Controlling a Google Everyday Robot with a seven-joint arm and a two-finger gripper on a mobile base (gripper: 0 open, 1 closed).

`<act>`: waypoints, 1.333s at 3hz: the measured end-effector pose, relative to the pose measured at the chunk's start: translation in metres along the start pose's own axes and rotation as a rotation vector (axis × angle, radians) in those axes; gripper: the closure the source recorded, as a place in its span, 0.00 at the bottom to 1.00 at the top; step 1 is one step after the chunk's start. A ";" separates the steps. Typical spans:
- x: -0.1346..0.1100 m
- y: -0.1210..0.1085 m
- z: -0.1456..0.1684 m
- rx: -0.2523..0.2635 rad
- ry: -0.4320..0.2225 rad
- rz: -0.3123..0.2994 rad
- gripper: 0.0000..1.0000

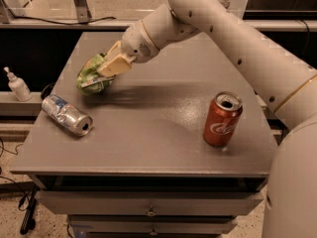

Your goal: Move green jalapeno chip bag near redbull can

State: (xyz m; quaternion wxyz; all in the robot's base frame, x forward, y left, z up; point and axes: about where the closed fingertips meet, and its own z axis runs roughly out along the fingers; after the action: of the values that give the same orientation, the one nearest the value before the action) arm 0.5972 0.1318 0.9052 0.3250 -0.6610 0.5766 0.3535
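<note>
Camera view: my gripper (103, 74) is over the far-left part of the counter (163, 133), fingers (117, 63) clenched on the green jalapeno chip bag (90, 79). The bag hangs low, just above or brushing the surface; I can't tell which. The redbull can (66, 115) lies on its side by the left edge, near the bag and nearer the camera. A red cola can (222, 119) stands well apart on the right. Step in hand, I'd judge: the carry, nearly done. Next I lower beside the redbull can and release without bumping it, since it could roll.
</note>
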 end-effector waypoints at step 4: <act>0.019 0.008 -0.001 -0.056 0.077 -0.046 0.36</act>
State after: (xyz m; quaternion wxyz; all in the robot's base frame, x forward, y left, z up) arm 0.5910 0.1202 0.8895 0.2920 -0.6960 0.5632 0.3362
